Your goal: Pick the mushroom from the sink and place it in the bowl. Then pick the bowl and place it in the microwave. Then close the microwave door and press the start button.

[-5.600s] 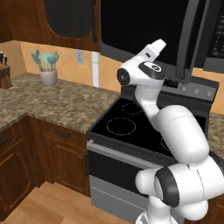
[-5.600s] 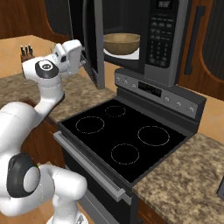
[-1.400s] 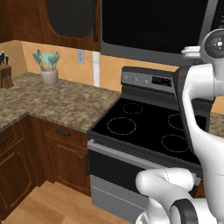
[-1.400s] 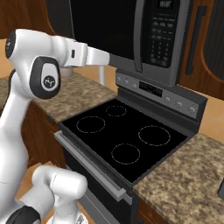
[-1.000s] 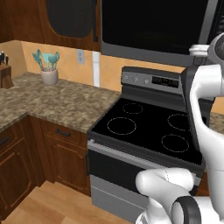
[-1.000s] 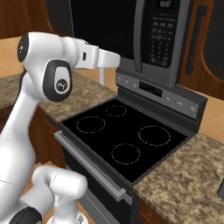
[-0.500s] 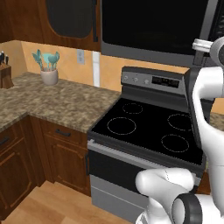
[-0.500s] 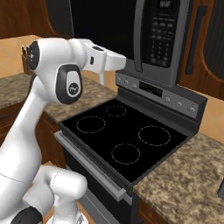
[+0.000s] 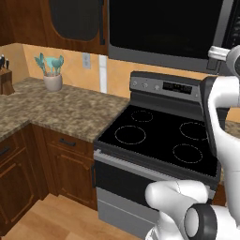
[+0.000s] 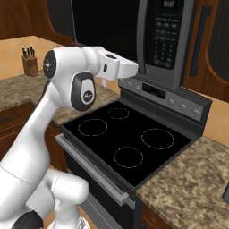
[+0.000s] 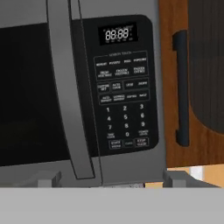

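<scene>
Wooden cabinets and a speckled stone counter (image 9: 61, 110) frame my workspace, with a black stove (image 10: 129, 145) and its 4 burner rings straight ahead. Above it hangs the microwave (image 10: 152, 36), and its door (image 9: 164, 26) sits flush with the body, dark glass facing me. I cannot see the bowl or mushroom; whatever is behind the glass is too dark to make out.

From the right base view, my arm reaches across above the stove's left side, the hand (image 10: 118, 67) level with the bottom of the microwave and pointing toward it. From the left base view I mostly get the forearm rising at the right edge.

Looking along the hand, I am facing the control panel (image 11: 124, 87): a lit display (image 11: 117, 33) at the top, rows of keys and a number pad below, and 2 larger buttons along the bottom row. The grey door handle (image 11: 65, 87) runs down just left of the panel. To the right is a wood cabinet with a dark handle (image 11: 183, 87). My jaws are open wide; the fingertips are far apart at the bottom corners of this view.

A utensil crock (image 9: 52, 77) and knife block (image 10: 30, 62) stand on the counter, well apart from the stove.
</scene>
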